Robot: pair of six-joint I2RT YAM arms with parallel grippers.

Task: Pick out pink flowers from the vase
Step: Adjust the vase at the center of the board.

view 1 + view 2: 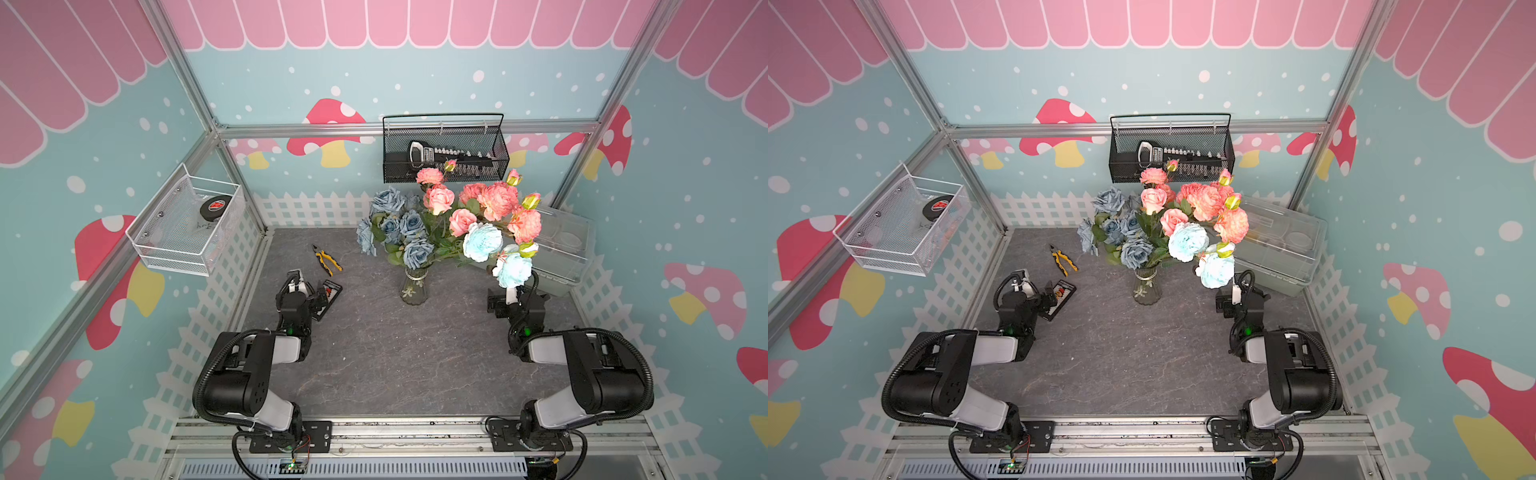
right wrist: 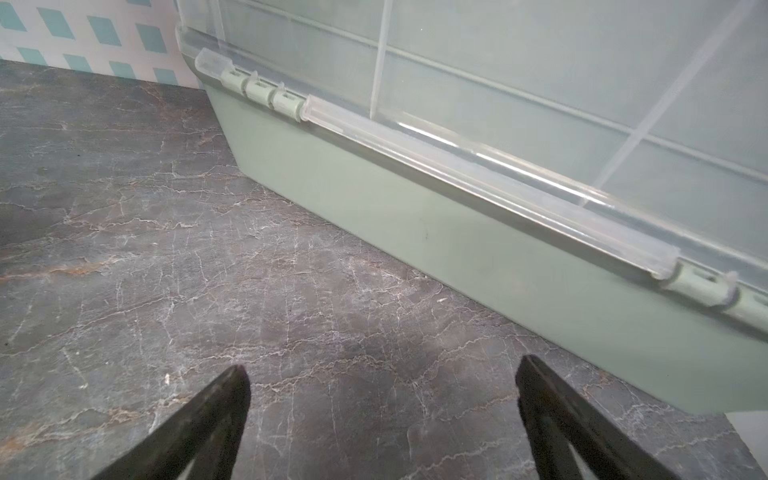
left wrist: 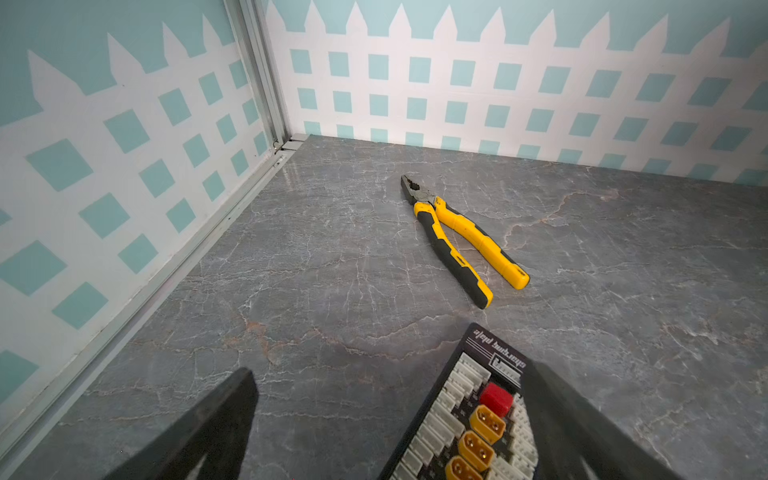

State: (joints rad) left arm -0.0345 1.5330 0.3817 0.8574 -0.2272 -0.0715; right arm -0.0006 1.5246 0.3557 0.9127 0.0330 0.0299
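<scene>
Marbled tabletop shows vase with pink flowers only in top views; left tool and right tool gape wide.

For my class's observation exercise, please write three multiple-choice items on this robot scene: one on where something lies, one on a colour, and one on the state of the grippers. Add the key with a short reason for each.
1. Where do the yellow-handled pliers lie?
A. In the black mesh basket
B. On the grey tabletop, apart from the vase
C. Inside the lidded plastic box

2. What colour are the roses on the side of the bouquet nearest the pliers?
A. Yellow
B. Grey-blue
C. Red

3. How do the left gripper and right gripper stand?
A. Both open, holding nothing
B. Left shut on the pliers
C. Right shut on the vase

Key:
1 B: both top views show the pliers flat on the tabletop.
2 B: those blooms are dusty grey-blue.
3 A: each wrist view shows the jaws wide apart, gripping nothing.
</scene>
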